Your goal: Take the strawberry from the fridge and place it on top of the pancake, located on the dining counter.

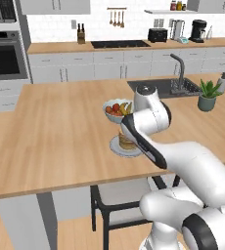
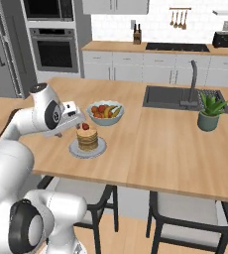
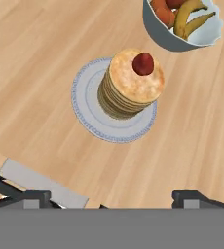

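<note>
Light wood covers the dining counter point(image 2: 160, 144), where the strawberry point(image 3: 142, 63) is seen resting on top of the pancake point(image 3: 131, 85), off centre on the stack, near the counter's front edge. Just behind the plate a grey fruit bowl point(image 2: 106, 113) is placed. The gripper point(image 3: 112, 197) is held above with fingers spread wide, empty. In the left base view the pancake is partly hidden by the arm.

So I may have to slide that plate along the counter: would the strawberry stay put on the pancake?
Probably not under a quick shove. The strawberry is small and roundish, so apt to roll. It sits off-centre, near the edge of the pancake. The stack's top looks flat, so a slow push on the plate might keep it there.
</note>
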Tool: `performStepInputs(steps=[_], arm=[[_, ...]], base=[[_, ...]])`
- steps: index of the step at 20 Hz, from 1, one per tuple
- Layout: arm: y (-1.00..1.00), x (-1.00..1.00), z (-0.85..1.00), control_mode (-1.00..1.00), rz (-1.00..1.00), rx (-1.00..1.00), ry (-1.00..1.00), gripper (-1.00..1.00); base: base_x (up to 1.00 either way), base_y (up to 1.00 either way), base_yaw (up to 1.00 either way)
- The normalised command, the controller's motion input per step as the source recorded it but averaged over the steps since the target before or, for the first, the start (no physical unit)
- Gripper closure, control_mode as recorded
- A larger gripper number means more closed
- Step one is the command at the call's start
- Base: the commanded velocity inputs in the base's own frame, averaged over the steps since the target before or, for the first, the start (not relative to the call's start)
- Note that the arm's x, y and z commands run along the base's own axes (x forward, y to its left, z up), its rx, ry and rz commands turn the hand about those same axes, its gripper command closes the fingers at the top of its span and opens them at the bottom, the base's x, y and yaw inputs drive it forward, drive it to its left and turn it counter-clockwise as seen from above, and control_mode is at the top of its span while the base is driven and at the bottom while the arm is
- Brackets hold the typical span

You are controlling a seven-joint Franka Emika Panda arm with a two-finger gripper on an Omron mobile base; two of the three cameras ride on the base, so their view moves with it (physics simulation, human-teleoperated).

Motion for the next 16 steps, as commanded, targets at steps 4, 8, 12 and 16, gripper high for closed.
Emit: performStepInputs(steps=[4,8,12,16], arm=[[-0.07,-0.50,0.76,-1.00,-0.04,0.00,0.00,-1.00],[-0.13,-0.43,0.81,-1.00,-0.03,0.00,0.00,-1.00],[-0.14,-0.34,0.66,-1.00,-0.03,0.01,0.00,-1.00],[-0.18,-0.29,0.26,-1.00,0.00,0.00,-0.02,-1.00]], base=[[0.00,0.00,0.00],[0.00,0.00,0.00],[0.00,0.00,0.00],[0.00,0.00,0.00]])
